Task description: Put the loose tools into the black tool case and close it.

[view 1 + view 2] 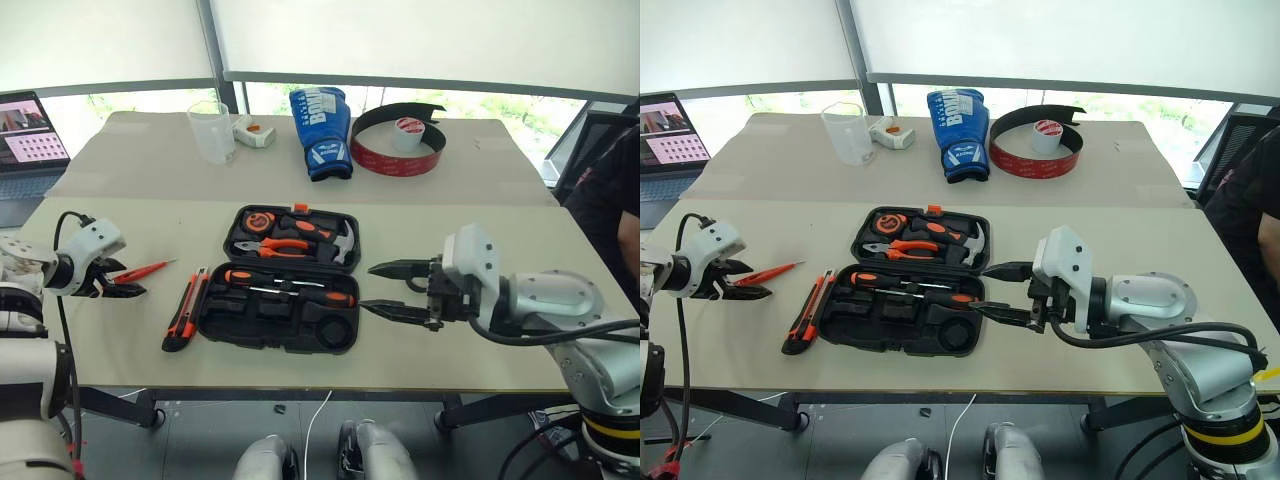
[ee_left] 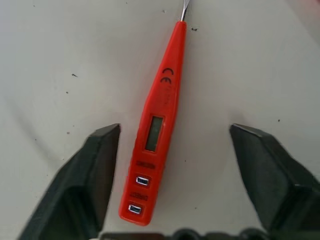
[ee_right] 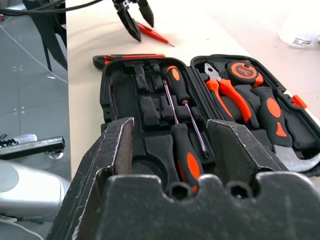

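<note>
The thin red voltage tester lies on the table left of the black tool case (image 1: 262, 342). My left gripper (image 1: 130, 280) is open, with a finger on each side of the tester's handle end and neither touching it. The case lies open. Two black-and-orange-handled screwdrivers (image 1: 262, 279) (image 1: 330, 297) rest in its near half. The orange-and-black utility knife (image 1: 185, 310) lies on the table against the case's left side. My right gripper (image 1: 370, 287) hovers open just right of the case, pointing at it, with nothing between its fingers.
Pliers (image 1: 283, 246), a hammer (image 1: 343, 243) and a tape measure (image 1: 260, 220) sit in the case's far half. Behind are a clear cup (image 1: 210, 130), a blue boxing glove (image 1: 322, 130) and a red-and-black band (image 1: 400, 155). A laptop (image 1: 30, 130) stands far left, a person (image 1: 610, 200) at the right edge.
</note>
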Robot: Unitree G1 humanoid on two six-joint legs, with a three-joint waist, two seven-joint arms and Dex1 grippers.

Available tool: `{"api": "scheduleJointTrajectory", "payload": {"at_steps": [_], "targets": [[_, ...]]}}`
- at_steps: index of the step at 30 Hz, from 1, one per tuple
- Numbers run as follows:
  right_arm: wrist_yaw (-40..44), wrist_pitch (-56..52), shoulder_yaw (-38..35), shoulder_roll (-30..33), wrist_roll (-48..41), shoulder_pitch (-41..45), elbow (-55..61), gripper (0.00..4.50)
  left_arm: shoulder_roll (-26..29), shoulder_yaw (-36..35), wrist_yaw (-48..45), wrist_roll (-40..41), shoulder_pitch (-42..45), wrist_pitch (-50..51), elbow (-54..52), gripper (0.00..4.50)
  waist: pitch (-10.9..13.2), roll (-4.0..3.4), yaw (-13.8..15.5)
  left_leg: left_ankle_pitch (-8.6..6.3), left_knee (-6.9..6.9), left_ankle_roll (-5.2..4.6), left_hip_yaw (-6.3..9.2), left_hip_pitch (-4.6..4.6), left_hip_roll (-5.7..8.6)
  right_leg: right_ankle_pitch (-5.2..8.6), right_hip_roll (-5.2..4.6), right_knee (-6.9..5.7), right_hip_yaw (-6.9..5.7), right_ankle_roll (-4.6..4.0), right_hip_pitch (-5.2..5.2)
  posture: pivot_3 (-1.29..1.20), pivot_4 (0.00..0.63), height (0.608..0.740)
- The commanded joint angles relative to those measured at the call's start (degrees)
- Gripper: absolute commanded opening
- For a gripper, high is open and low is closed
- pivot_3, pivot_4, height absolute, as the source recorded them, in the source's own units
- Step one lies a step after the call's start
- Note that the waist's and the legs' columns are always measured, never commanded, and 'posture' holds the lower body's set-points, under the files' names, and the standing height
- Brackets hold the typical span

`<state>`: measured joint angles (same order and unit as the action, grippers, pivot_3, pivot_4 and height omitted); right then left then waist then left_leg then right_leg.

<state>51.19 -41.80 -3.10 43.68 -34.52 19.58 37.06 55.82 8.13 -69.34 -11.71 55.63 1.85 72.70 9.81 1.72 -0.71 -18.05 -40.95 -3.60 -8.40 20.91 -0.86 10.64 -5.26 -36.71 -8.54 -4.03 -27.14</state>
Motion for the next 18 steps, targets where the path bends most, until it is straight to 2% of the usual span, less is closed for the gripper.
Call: {"api": "scheduleJointTrajectory", "payload": {"at_steps": [1, 2, 4, 5, 9, 11, 14, 18], "targets": [[-0.53, 0.69, -1.85, 1.04, -1.28, 0.02, 2.08, 3.3, 0.53, -0.37, -1.31, -0.34, 0.51, 1.61, 0.63, 1.75, 0.0, 0.0, -0.02, 0.0, 0.0, 0.0, 0.0, -0.02, -0.02, 0.01, 0.0, -0.02, 0.0, 0.0, 0.0, 0.0, 0.15, 0.727], [-0.51, 0.83, -1.71, 1.22, -1.36, -0.15, 2.08, 3.3, 0.6, -0.84, -2.12, 0.24, 0.72, 1.89, 0.37, 1.48, 0.0, 0.0, -0.02, 0.0, 0.01, 0.0, 0.01, -0.02, -0.04, 0.01, 0.0, -0.04, -0.01, 0.0, 0.0, 0.0, 0.15, 0.727], [-0.24, 1.22, -1.34, 1.63, -1.33, -0.56, 1.99, 3.3, 0.82, -1.83, -2.93, 1.27, 0.87, 1.21, -0.45, 0.59, 0.01, 0.02, 0.02, 0.0, 0.0, 0.0, 0.01, -0.03, -0.06, 0.01, 0.01, -0.05, -0.03, 0.0, 0.0, 0.0, 0.15, 0.727], [0.12, 1.39, -1.14, 1.89, -1.3, -0.85, 1.85, 3.3, 1.04, -2.3, -3.48, 1.78, 0.84, 0.71, -1.06, 0.39, 0.01, 0.03, 0.05, 0.0, 0.0, 0.0, 0.02, -0.02, -0.06, 0.01, 0.01, -0.05, -0.04, 0.0, 0.0, 0.0, 0.15, 0.727], [2.5, 1.69, -0.53, 3.56, -1.67, -2.44, 1.53, 3.3, 2.04, -4.34, -6.66, 4.02, 0.43, -0.55, -5.1, 0.39, 0.02, 0.18, 0.25, 0.0, -0.1, -0.03, 0.04, 0.09, -0.05, 0.01, 0.0, -0.03, -0.07, 0.0, -0.01, 0.0, 0.15, 0.727], [3.87, 0.96, -0.59, 4.47, -2.76, -3.33, 1.39, 3.3, 2.66, -5.71, -10.17, 6.4, -0.84, -0.39, -10.51, 0.39, 0.03, 0.2, 0.29, -0.03, -0.22, -0.07, 0.08, 0.17, -0.05, 0.01, 0.0, -0.01, -0.09, 0.0, -0.02, 0.0, 0.15, 0.727], [5.46, 1.2, -0.76, 5.47, -3.39, -4.31, 1.15, 3.3, 3.22, -8.14, -14.92, 11.64, -6.13, 3.1, -25.76, 0.39, 0.03, 0.19, 0.37, -0.12, -0.42, -0.23, 0.11, 0.22, -0.05, 0.01, -0.06, -0.01, -0.08, 0.0, -0.01, 0.0, 0.15, 0.727], [5.27, 2.73, 0.53, 5.59, -1.54, -4.42, 0.43, 3.3, 3.45, -9.12, -20.39, 20.36, -15.28, 12.97, -53.09, 0.39, 0.03, 0.19, 0.52, -0.2, -0.65, -0.34, 0.11, 0.26, -0.04, 0.01, -0.12, -0.04, -0.04, 0.0, 0.0, 0.0, 0.15, 0.727]]}}
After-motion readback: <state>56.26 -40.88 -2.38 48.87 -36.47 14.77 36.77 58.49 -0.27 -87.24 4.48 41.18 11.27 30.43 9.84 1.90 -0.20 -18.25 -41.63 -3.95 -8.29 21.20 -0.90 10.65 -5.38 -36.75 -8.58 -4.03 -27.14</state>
